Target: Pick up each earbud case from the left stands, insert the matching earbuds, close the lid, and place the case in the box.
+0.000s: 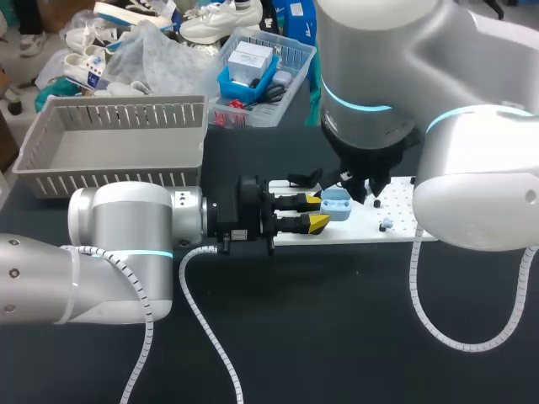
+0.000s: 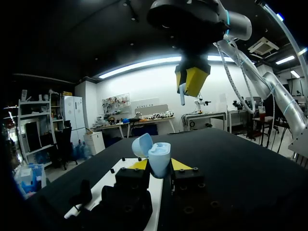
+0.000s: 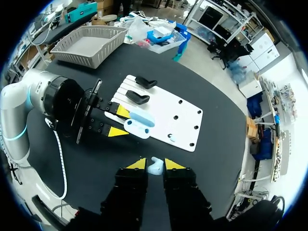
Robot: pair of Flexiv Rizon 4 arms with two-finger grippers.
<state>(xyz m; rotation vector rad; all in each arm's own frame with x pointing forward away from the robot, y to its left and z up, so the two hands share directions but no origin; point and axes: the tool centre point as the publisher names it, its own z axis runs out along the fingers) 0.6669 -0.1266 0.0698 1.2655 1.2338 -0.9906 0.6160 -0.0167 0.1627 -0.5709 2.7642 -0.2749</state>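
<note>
Between the left gripper's fingers, low over the bench, sits the light-blue earbud case. The yellow tips clamp its body from two sides. The case stands upright with its mouth facing up. Its lid is swung open and leans back past the left gripper's tips.

The right gripper hangs above it, fingers pointing down and pinched on a small pale earbud. In the left wrist view the earbud's stem hangs below the yellow tips, so its long axis is close to vertical and points at the bench. That matches the direction of the case's opening.

The right gripper is not squarely over the case. In the right wrist view the case lies ahead of the right gripper's fingers, toward the left arm, with bare bench directly under the earbud. The coming move likely calls for a short sideways shift toward the left gripper, then a straight descent into the cavity. Which socket matches this earbud cannot be told.

What looks like the other earbud lies on the white board beside the case. The box stands well apart, at the bench's far left.
</note>
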